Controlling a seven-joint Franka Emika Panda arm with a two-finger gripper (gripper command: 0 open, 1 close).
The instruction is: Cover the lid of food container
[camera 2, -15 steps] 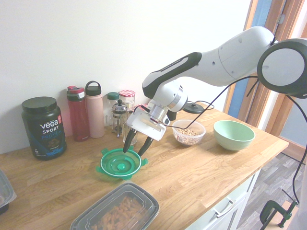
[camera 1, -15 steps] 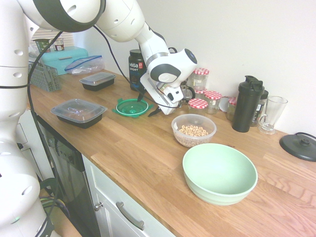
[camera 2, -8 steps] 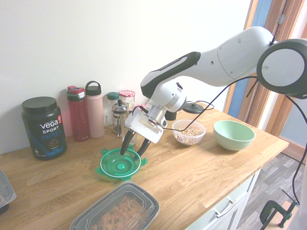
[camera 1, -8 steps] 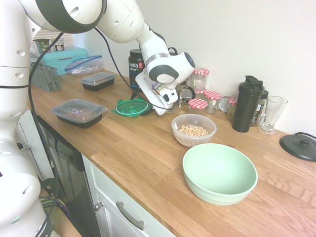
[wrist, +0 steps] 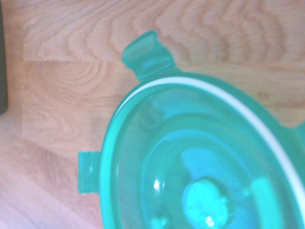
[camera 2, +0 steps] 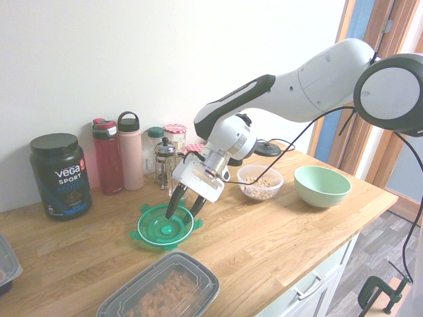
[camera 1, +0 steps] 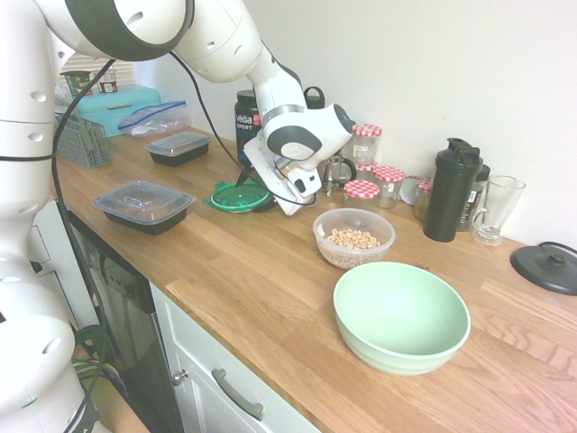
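Green lid [camera 2: 166, 226], lying on the counter [camera 2: 264, 254], its near-round outline offering no clear long axis. Relative to the lid: gripper [camera 2: 184, 216], fingers apart, over the rim on the side toward the cereal tub [camera 2: 260, 182]; centring presumably requires travel away from the tub.

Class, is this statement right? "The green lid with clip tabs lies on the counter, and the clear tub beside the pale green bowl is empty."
Not quite: the clear tub is not empty. It holds cereal rings, as the first exterior view shows. The rest stands.
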